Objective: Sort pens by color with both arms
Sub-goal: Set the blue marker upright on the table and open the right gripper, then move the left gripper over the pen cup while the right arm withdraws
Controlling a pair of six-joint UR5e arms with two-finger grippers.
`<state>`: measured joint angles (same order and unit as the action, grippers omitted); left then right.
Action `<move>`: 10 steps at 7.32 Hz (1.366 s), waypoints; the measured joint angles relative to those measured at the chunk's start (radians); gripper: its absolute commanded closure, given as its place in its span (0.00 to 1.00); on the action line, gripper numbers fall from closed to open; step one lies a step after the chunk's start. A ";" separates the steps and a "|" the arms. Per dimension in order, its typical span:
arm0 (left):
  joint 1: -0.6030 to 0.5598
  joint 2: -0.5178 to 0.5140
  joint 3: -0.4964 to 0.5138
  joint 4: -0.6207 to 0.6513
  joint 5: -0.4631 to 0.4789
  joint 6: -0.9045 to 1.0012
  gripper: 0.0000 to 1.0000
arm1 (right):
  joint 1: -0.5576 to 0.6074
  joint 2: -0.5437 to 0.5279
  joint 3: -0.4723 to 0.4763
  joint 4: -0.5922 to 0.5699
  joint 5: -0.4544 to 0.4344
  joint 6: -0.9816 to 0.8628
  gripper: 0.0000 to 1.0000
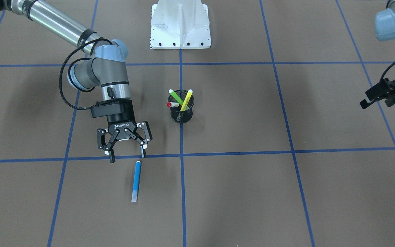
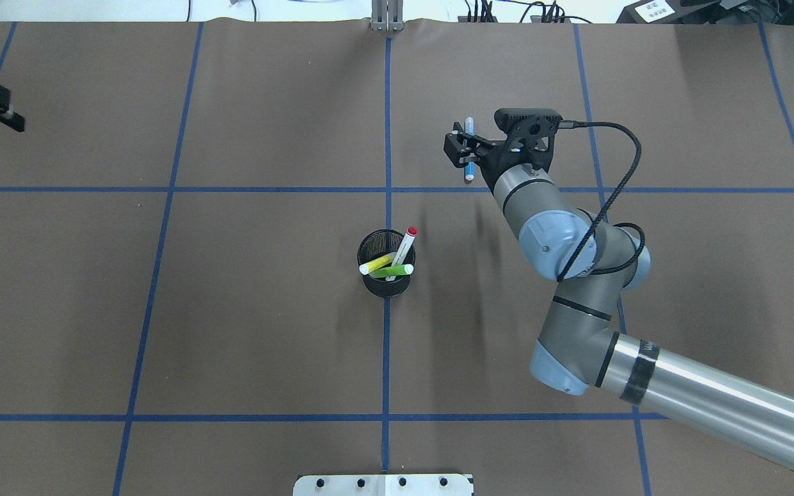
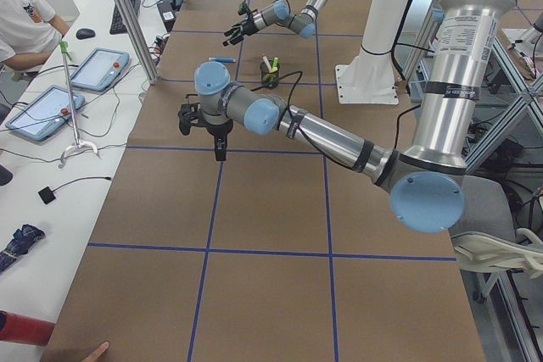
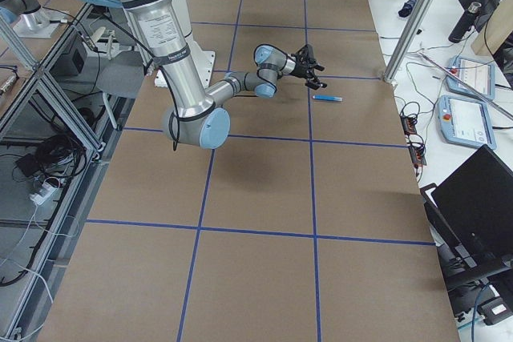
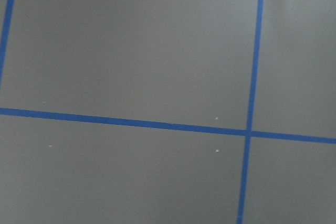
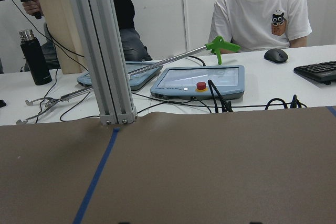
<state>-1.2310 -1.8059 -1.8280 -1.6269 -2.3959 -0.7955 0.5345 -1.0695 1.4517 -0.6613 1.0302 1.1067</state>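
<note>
A blue pen (image 1: 136, 180) lies flat on the brown table, just in front of a blue tape line. My right gripper (image 1: 128, 156) hangs open and empty above and just behind the pen's far end. From overhead the right gripper (image 2: 459, 146) partly covers the blue pen (image 2: 469, 172). A black mesh cup (image 1: 182, 115) at the table's middle holds the green pen (image 1: 177, 97), the yellow pen (image 1: 187, 99) and the red pen (image 1: 172, 104). My left gripper (image 1: 377, 97) hovers far to the side, open and empty. The left wrist view shows only bare table.
The white base plate (image 1: 180, 27) stands behind the cup. Blue tape lines divide the brown table into squares. Past the far table edge, the right wrist view shows an aluminium post (image 6: 105, 51), tablets (image 6: 199, 81) and seated people.
</note>
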 measured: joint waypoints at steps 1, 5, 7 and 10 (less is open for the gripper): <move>0.066 -0.058 -0.008 0.000 0.009 -0.144 0.00 | 0.033 -0.047 0.056 -0.002 0.111 0.005 0.00; 0.395 -0.339 -0.021 0.015 0.196 -0.748 0.00 | 0.301 -0.147 0.098 -0.051 0.671 -0.005 0.00; 0.487 -0.510 0.049 0.129 0.284 -0.828 0.01 | 0.464 -0.164 0.092 -0.138 0.956 -0.090 0.00; 0.535 -0.841 0.420 0.242 0.331 -0.839 0.05 | 0.618 -0.267 0.087 -0.199 1.224 -0.299 0.00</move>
<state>-0.6963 -2.6470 -1.4075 -1.3848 -2.0644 -1.6346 1.1521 -1.3364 1.5390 -0.8606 2.2545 0.8081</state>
